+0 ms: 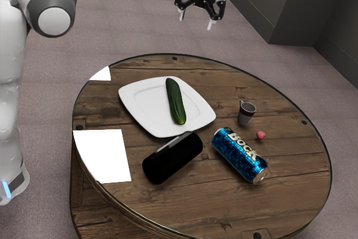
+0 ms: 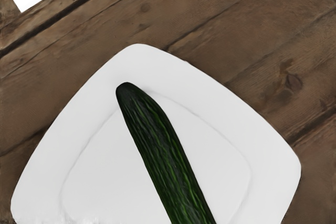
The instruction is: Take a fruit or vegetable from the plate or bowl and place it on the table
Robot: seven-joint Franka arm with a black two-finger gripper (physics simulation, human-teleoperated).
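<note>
Clearly, the fingers (image 1: 211,24) of the gripper (image 1: 196,19) stand wide apart, with nothing between them, and they point downward, high above the counter (image 1: 291,188). The cucumber (image 1: 175,102) is lying on the white plate (image 1: 142,104), well apart from the fingers. In the exterior view, the plate is in the part of the counter toward the far edge and the exterior view's left. The cucumber's one end is near the far corner of the plate, and its other, lighter end reaches toward the plate's near side. The wrist view also shows its dark end just inside a rounded corner of the plate. Between the plate and the near edge of the counter there is a black cylinder (image 1: 172,159), lying on its side close to the plate; whether they touch, I cannot tell. To the exterior view's right of it lies a blue can (image 1: 238,154), also on its side, with one end turned toward the plate. Beyond the can, a small cup (image 1: 246,115) stands upright, and near both of these is a little pink ball (image 1: 261,135), on the side of the counter's right edge in the exterior view. Along the counter's edge at the exterior view's left there are two bright white patches, a large one (image 1: 103,155) and a smaller one (image 1: 101,74), which is farther back.
</note>
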